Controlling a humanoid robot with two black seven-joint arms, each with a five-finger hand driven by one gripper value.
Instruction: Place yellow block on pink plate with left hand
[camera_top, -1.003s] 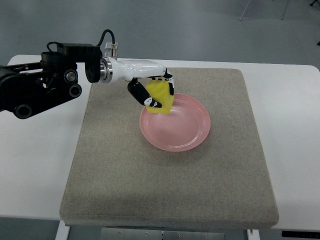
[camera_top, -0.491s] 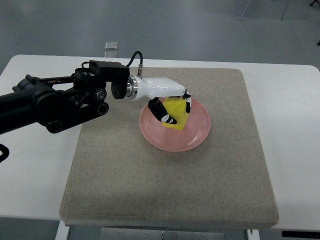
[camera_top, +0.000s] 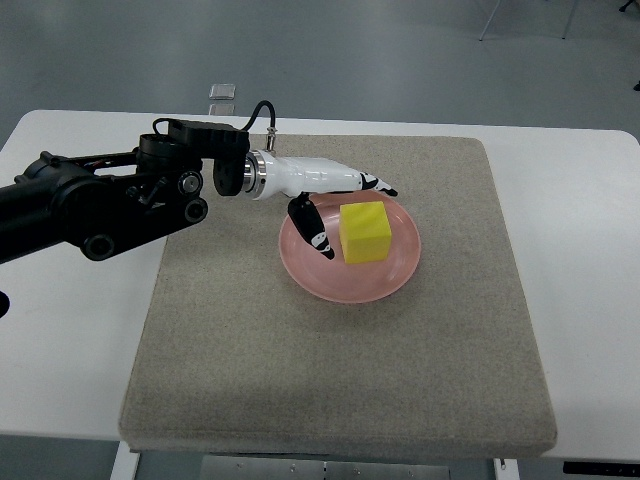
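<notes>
The yellow block (camera_top: 365, 231) sits on the pink plate (camera_top: 395, 275), a little back of its middle, on the grey mat. My left hand (camera_top: 345, 205) is over the plate's left rim, just left of the block. Its fingers are spread open and hold nothing; the thumb (camera_top: 312, 231) points down over the plate and the other fingers (camera_top: 375, 185) reach past the block's far side. The black left arm (camera_top: 110, 200) comes in from the left edge. The right arm is out of view.
The grey mat (camera_top: 340, 380) covers most of the white table (camera_top: 60, 340). A small pale object (camera_top: 223, 91) lies on the floor beyond the table's far edge.
The left hand carried the block over the plate, set it down and opened. The block now sits free on the plate and the hand has drawn slightly back to the left.
</notes>
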